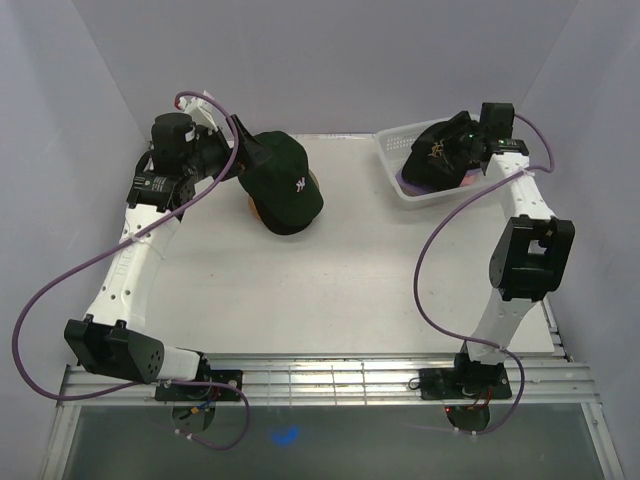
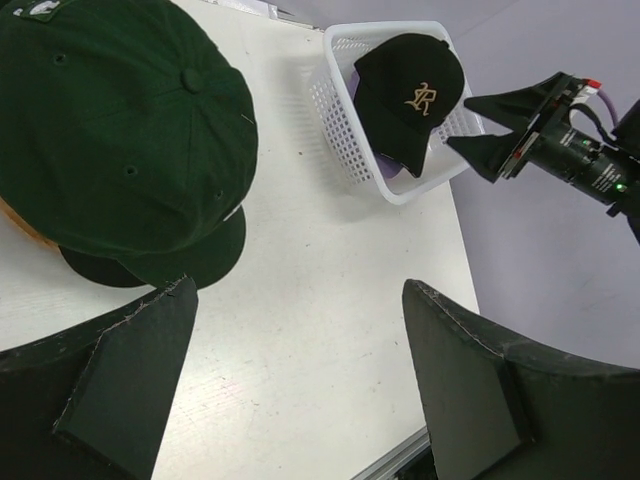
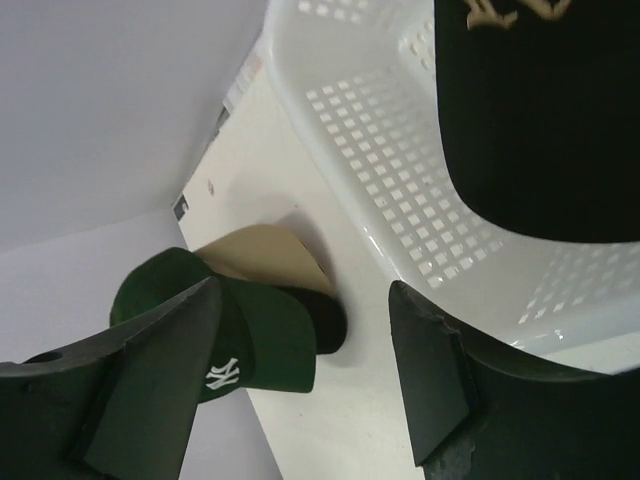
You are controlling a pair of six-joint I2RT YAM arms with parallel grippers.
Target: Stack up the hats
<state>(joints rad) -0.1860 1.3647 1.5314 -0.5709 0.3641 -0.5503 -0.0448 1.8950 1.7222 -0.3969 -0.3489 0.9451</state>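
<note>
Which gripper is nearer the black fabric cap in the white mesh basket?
Right. The right gripper is beside the black cap at the basket's edge; the left gripper is away by the dark green cap.

White table (image 1: 350, 280): mesh basket (image 1: 393, 170), tan cap (image 3: 262, 256)

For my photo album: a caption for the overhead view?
Green cap tops a tan cap; black cap sits in the basket.

From above and behind the arm bases (image 1: 190, 385), the top camera takes in the whole table (image 1: 330, 280). Both wrist cameras peer low between their fingers (image 2: 120, 390), sharing the white basket (image 2: 340, 110) and green cap (image 2: 120, 130); the right seems nearest the basket.
</note>
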